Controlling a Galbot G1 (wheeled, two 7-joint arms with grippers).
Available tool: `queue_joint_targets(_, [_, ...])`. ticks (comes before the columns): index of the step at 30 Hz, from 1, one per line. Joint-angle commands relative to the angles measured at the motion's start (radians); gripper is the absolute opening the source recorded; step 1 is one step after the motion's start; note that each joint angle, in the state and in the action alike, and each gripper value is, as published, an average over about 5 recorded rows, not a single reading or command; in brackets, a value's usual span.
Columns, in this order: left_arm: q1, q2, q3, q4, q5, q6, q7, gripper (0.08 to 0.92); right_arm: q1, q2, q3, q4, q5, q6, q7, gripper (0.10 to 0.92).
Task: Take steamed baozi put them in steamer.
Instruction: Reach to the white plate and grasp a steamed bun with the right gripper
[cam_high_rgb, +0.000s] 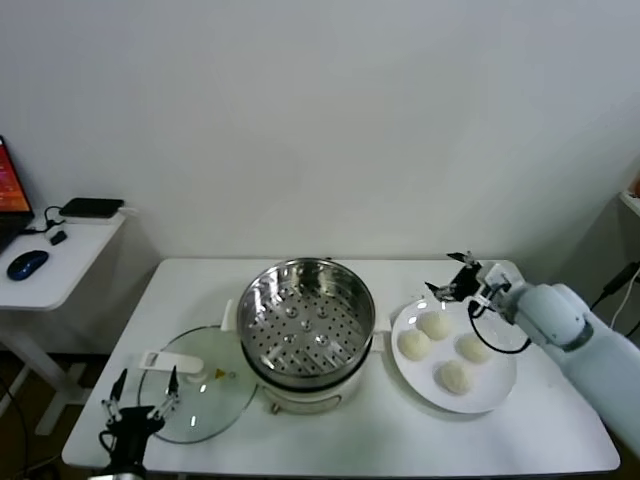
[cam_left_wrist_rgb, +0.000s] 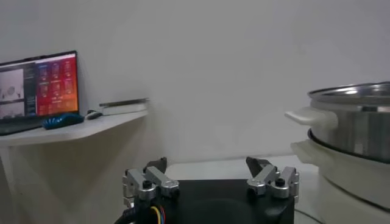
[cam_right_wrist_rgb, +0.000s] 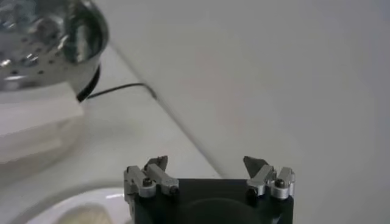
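The left gripper is half cut off at the table's near edge, jaws wide, beside the glass lid. The right gripper hangs wide open just behind the plate, where four buns sit. The steamer stands mid-table, holding nothing. White wall behind.

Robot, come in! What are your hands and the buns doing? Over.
Right gripper open, above plate's far edge. Left gripper open, parked by glass lid. Four baozi on plate; steamer empty. Nothing in the way.
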Motion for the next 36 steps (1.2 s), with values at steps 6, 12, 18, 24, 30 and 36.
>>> queue_joint_targets(6, [-0.012, -0.037, 0.015, 0.043, 0.027, -0.021, 0.002, 0.823, 0.854, -0.019, -0.971, -0.241, 0.011, 0.212, -0.45, 0.823])
queue_joint_targets(12, [-0.018, -0.029, 0.017, 0.063, 0.03, -0.026, 0.003, 0.823, 0.98, 0.123, -1.136, -0.345, 0.115, 0.214, -0.465, 0.823])
queue_joint_targets(18, [-0.023, -0.02, 0.015, 0.078, 0.031, -0.028, 0.005, 0.823, 0.963, 0.229, -1.184, -0.409, 0.152, 0.186, -0.46, 0.823])
queue_joint_targets(24, [-0.028, -0.014, 0.012, 0.082, 0.028, -0.026, 0.007, 0.823, 0.895, 0.306, -1.187, -0.501, 0.144, 0.215, -0.481, 0.823])
queue_joint_targets(30, [-0.03, -0.014, 0.006, 0.094, 0.031, -0.026, 0.008, 0.823, 0.804, 0.346, -1.144, -0.566, 0.095, 0.215, -0.475, 0.823])
queue_joint_targets(36, [-0.033, -0.015, -0.002, 0.105, 0.034, -0.031, 0.008, 0.823, 0.723, 0.347, -1.1, -0.571, 0.066, 0.167, -0.43, 0.823])
